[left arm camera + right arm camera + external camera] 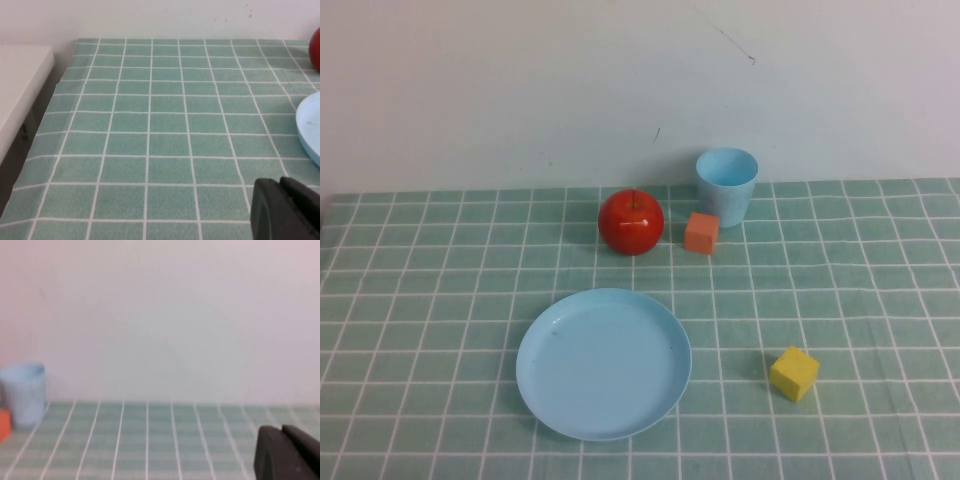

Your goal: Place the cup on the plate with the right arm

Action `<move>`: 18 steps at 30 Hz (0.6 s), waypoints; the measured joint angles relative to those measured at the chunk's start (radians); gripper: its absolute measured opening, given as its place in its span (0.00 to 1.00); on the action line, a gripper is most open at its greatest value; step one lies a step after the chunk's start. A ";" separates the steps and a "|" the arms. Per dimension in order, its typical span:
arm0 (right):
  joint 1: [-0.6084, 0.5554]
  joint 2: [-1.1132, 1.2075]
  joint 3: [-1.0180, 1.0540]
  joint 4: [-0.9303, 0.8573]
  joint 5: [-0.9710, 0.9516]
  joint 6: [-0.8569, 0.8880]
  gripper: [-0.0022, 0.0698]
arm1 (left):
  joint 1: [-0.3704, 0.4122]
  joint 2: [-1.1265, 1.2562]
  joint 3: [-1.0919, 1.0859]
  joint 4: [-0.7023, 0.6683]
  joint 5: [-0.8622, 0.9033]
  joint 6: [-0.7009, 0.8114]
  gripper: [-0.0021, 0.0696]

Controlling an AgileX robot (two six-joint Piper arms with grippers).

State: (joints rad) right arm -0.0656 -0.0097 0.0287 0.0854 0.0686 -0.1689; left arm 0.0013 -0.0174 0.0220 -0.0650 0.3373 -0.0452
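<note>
The light blue cup (727,184) stands upright at the back of the table, by the wall; it also shows in the right wrist view (23,394). The light blue plate (603,363) lies empty near the front middle; its rim shows in the left wrist view (309,131). Neither arm shows in the high view. My left gripper (279,186) is shut and empty over the table's left part. My right gripper (281,432) is shut and empty, high over the table, well apart from the cup.
A red apple (631,222) and an orange cube (701,232) sit just in front of the cup. A yellow cube (794,373) lies right of the plate. The wall runs behind the table. A white ledge (20,85) lies past the table's left edge.
</note>
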 joint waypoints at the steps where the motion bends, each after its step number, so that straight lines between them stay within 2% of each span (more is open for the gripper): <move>1: 0.000 0.000 0.000 0.000 -0.069 -0.004 0.03 | 0.000 0.000 0.000 0.000 0.000 0.000 0.02; 8: 0.000 0.000 0.000 0.000 -0.536 -0.019 0.03 | 0.000 0.000 0.000 0.000 0.000 0.000 0.02; 14: 0.000 0.000 0.000 0.016 -0.776 -0.019 0.03 | 0.000 0.000 0.000 0.000 0.000 0.000 0.03; 18: 0.000 0.000 0.000 0.027 -0.869 -0.008 0.03 | 0.000 0.000 0.000 0.000 0.000 0.000 0.02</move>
State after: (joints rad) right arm -0.0656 -0.0097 0.0287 0.1121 -0.8007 -0.1766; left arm 0.0013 -0.0174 0.0220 -0.0650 0.3373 -0.0452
